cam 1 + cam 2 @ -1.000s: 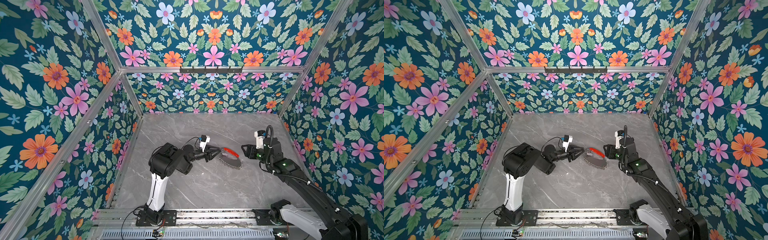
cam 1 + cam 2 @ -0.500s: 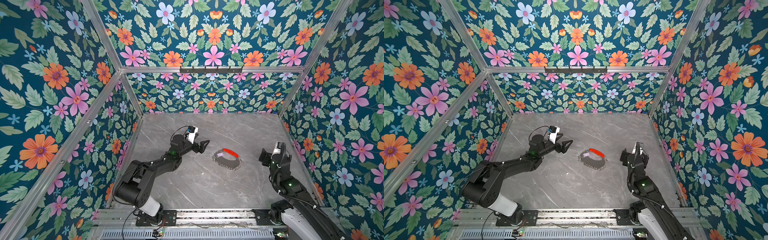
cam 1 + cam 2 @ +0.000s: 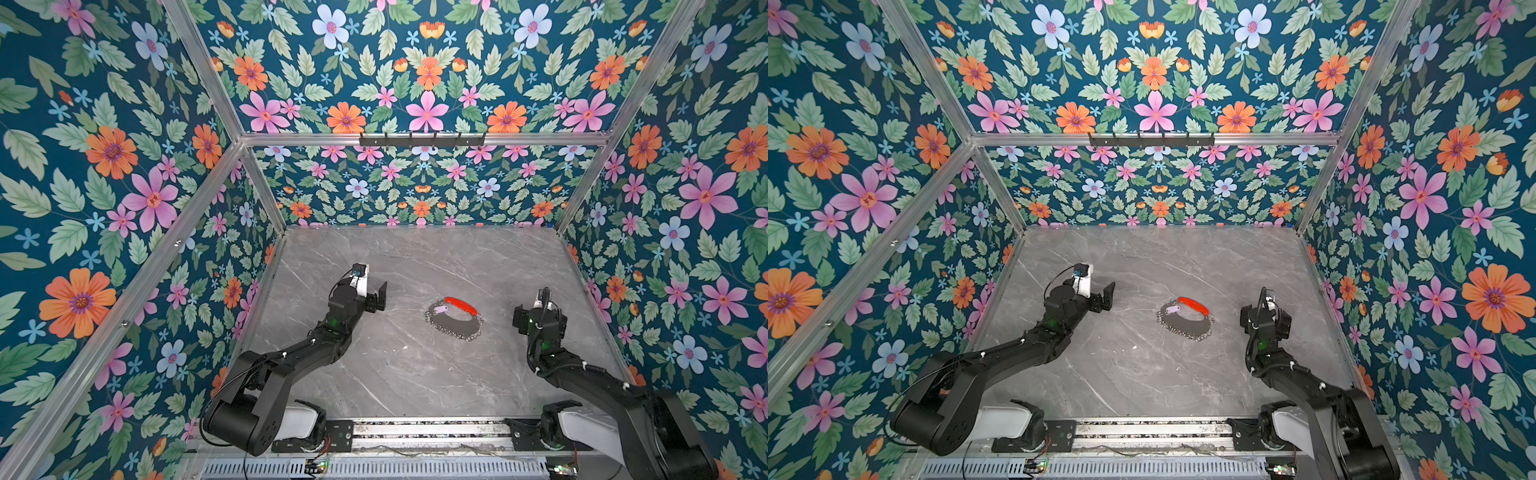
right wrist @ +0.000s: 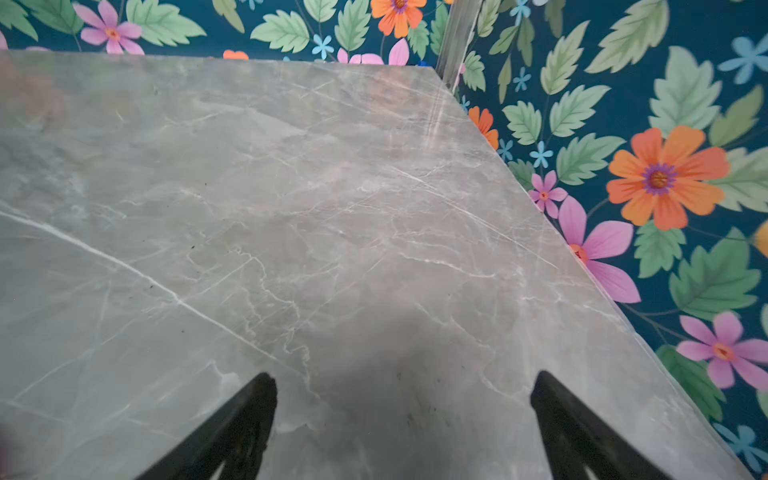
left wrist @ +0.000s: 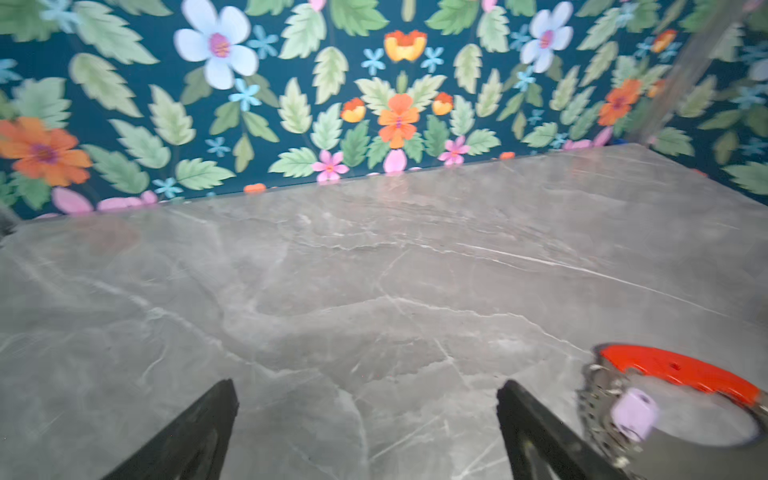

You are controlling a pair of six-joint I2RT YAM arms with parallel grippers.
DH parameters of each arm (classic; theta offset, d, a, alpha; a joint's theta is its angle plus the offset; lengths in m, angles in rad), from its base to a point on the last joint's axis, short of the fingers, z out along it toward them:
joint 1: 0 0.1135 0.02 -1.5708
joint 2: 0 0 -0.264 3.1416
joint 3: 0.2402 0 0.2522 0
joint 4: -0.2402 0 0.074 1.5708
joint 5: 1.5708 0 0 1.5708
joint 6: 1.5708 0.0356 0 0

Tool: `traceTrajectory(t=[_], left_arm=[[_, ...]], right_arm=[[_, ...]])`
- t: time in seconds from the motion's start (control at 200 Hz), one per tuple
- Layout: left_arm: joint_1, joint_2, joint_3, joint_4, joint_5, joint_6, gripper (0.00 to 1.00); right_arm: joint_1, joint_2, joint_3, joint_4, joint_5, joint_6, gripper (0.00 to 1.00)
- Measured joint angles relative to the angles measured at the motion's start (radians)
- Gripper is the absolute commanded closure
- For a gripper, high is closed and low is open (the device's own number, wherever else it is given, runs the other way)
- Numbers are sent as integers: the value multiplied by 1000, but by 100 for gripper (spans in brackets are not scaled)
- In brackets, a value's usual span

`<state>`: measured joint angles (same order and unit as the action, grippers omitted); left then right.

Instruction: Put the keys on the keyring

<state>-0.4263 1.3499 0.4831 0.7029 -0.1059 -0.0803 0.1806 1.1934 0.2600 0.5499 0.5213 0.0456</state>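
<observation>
My left fingers [image 5: 195, 436] and right fingers [image 4: 232, 436] stood spread wide, clear of the keyring [image 3: 459, 304] on the counter [image 3: 395, 374].

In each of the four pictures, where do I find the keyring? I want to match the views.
In a top view: the keyring lies near the middle of the table.
In a top view: the keyring, near the table's middle too.
Left wrist: cut off at the frame's edge, just outside the left gripper.
Right wrist: not in it.
Shared landmark: the lilac tag beside its red section.
</observation>
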Motion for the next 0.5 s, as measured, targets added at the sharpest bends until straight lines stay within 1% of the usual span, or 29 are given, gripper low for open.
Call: traceTrajectory(t=[0.105, 0.185, 0.265, 0.305, 0.37, 0.415, 0.5], left_arm=[[0, -19, -18, 15, -127, 0, 0], [1, -31, -34, 32, -187, 1, 0], [1, -36, -39, 45, -227, 8, 0], [1, -37, -39, 51, -245, 16, 0], [1, -31, -39, 66, -276, 45, 0], [1, -20, -40, 76, -298, 80, 0], [1, 12, -47, 114, -347, 163, 0]], right_arm=[[-31, 113, 47, 123, -40, -23, 2], [-79, 188, 52, 209, -94, -22, 2], [-121, 202, 55, 202, -142, -5, 2], [-138, 204, 55, 231, -163, 10, 2], [-156, 232, 34, 306, -209, 21, 3], [-157, 261, 9, 356, -224, 23, 1], [-156, 254, -13, 360, -253, 23, 1]])
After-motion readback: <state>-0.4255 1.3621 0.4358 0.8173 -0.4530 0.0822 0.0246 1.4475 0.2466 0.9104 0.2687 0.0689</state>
